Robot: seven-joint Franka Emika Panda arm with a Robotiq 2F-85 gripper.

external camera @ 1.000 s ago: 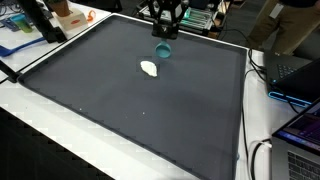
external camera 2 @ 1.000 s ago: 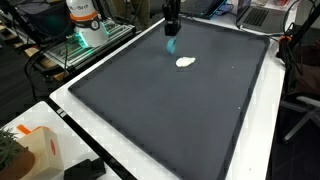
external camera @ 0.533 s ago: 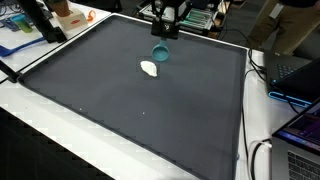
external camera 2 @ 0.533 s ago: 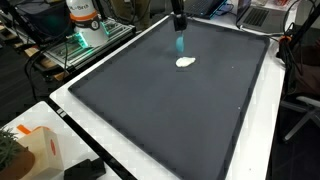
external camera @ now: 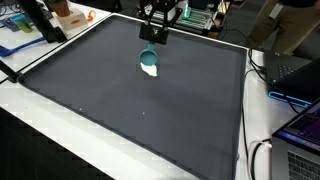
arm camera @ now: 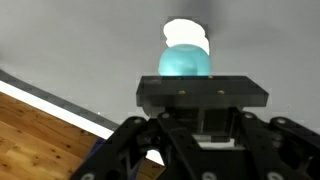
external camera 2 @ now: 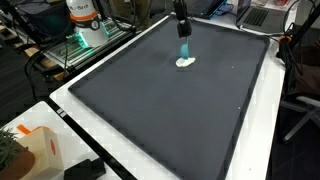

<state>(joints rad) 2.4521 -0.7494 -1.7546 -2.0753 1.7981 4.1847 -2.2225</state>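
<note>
My gripper hangs over the far part of the dark mat, shut on a small teal object that dangles below it. In the wrist view the teal object shows as a rounded dome just past the black gripper housing; the fingertips themselves are hidden. A flat white object lies on the mat directly under and just beyond the teal object. I cannot tell whether the two touch.
The mat lies on a white table. Laptops and cables crowd one side. A beige box, a robot base and shelves stand around the edges. A wooden floor shows beyond the table edge.
The gripper has carried the teal object a short way over the mat; a second ago it was beside the white object, now it hangs right over it.
</note>
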